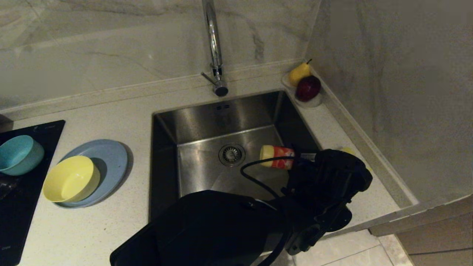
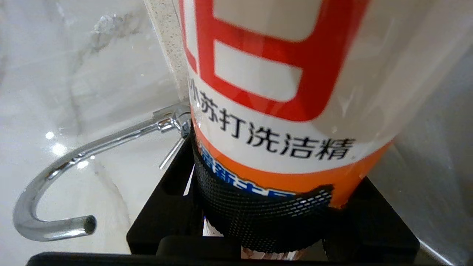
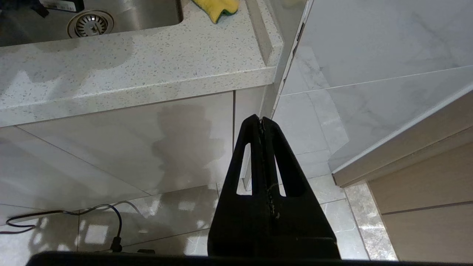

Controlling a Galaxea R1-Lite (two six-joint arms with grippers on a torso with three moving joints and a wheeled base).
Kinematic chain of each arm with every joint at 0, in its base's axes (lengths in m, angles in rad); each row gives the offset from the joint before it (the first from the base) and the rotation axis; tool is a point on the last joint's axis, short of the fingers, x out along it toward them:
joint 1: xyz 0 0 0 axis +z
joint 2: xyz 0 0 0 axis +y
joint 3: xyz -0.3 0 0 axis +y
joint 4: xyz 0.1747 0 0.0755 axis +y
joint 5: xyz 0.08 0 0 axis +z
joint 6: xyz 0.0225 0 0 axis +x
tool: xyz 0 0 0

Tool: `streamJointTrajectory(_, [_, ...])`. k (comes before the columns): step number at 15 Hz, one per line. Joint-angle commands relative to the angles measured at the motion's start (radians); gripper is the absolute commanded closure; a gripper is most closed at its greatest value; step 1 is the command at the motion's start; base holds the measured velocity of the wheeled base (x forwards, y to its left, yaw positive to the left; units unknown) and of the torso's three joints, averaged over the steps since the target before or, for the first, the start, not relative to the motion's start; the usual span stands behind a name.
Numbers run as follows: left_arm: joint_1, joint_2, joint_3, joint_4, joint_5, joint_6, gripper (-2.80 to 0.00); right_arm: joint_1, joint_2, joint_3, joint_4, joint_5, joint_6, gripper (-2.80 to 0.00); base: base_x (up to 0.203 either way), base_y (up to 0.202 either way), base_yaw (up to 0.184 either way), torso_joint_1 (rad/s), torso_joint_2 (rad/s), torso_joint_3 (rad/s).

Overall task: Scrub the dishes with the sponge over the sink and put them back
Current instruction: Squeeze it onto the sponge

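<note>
— Well, holding what over there, above the sink?

— Gripping a dish-soap bottle, white and orange with red label blocks and Chinese lettering. Lying roughly level over the basin's right side in the head view, base end pointing toward the drain strainer. Left gripper clamped around the bottle's other end; cap end buried behind the black wrist, so not visible. In the left wrist view, black perforated pads pressed around the label, bottle cut off by the frame's edge.

— And the sponge?

— Mostly hidden in the head view: only a pale yellow sliver peeking past the left arm, on the counter just right of the sink. Clearer from the right wrist view: yellow with a green face, lying on the speckled counter near the basin's corner, partly cropped.

— Dishes?

— Left of the sink. Yellow bowl sitting on the light-blue plate, covering its near-left part. Teal bowl farther left on the black cooktop, clipped by the frame edge.

— Other arm?

— Right gripper parked low beside the cabinet front, fingers pressed together, pointing toward the tiled floor. Unseen from the head camera.

— Anything else?

— Chrome tap behind the basin, top cut off. Pear and red apple on a small dish in the back corner.
</note>
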State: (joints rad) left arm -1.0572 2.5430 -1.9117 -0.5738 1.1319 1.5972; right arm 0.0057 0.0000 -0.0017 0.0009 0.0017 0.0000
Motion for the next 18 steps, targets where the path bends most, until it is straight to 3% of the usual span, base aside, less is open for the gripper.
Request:
streamJointTrajectory(1, [0.0, 0.025, -0.001, -0.04, 0.006, 0.012, 0.0, 0.0, -0.002, 0.0, -0.001, 0.001, -0.001, 0.0, 0.0, 0.0, 0.0, 0.0, 0.0, 0.0])
streamJointTrajectory(16, [0.02, 0.022, -0.003, -0.079, 0.03, 0.012, 0.0, 0.0, -0.002, 0.0, 0.0, 0.0, 0.0, 0.0, 0.0, 0.0, 0.0, 0.0, 0.0, 0.0])
streamJointTrajectory(18, [0.021, 0.016, -0.003, -0.08, 0.067, 0.012, 0.0, 0.0, -0.002, 0.0, 0.0, 0.001, -0.001, 0.0, 0.0, 0.0, 0.0, 0.0, 0.0, 0.0])
